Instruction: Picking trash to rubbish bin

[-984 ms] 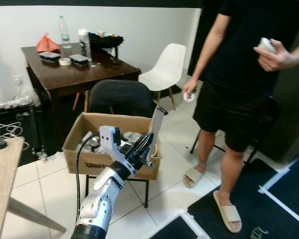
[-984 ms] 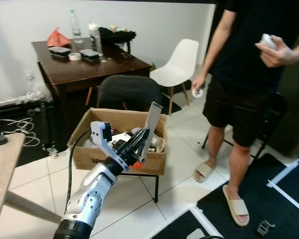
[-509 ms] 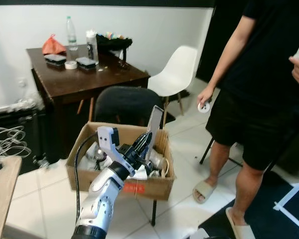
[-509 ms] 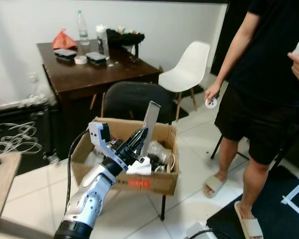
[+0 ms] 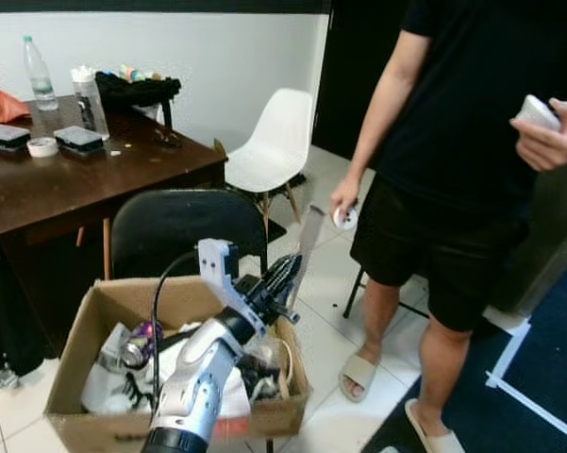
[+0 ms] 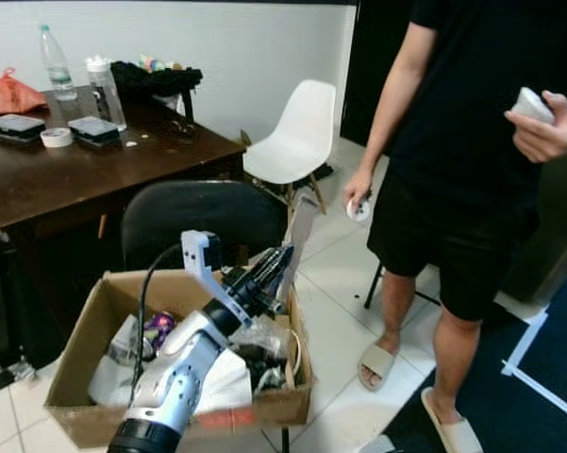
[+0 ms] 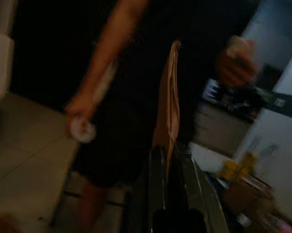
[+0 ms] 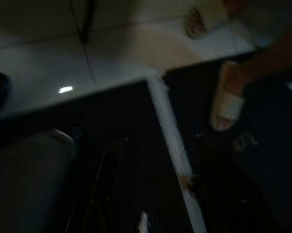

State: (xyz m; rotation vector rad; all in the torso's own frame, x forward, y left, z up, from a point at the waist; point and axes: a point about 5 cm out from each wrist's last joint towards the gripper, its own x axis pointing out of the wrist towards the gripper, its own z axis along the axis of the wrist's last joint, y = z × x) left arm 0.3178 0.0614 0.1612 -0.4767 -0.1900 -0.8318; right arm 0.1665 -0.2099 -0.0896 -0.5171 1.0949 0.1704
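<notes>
The trash in hand is a flat strip of card (image 5: pixel 308 238), standing nearly upright and pinched at its lower end between the two black fingers of the left hand (image 5: pixel 285 276); the left wrist view shows the same card (image 7: pixel 167 107) rising edge-on from between the closed fingers. The hand hovers over the right-hand end of an open cardboard box (image 5: pixel 68 359), which serves as the bin and already holds a can (image 5: pixel 140 342), paper and other scraps. The step looks like the drop: the carry seems done, and the card is above the box but near its right wall. The next move, as I judge it, calls for bringing the hand a little lower and further over the box's middle, tipping the card down, then spreading the fingers so it falls inside rather than over the rim. Behind the box stand a black chair (image 5: pixel 184 225), a dark table (image 5: pixel 94 175) and a white chair (image 5: pixel 272 142); a person (image 5: pixel 462 142) stands close on the right. The right hand is moving over the floor, and I cannot tell how its fingers stand.
</notes>
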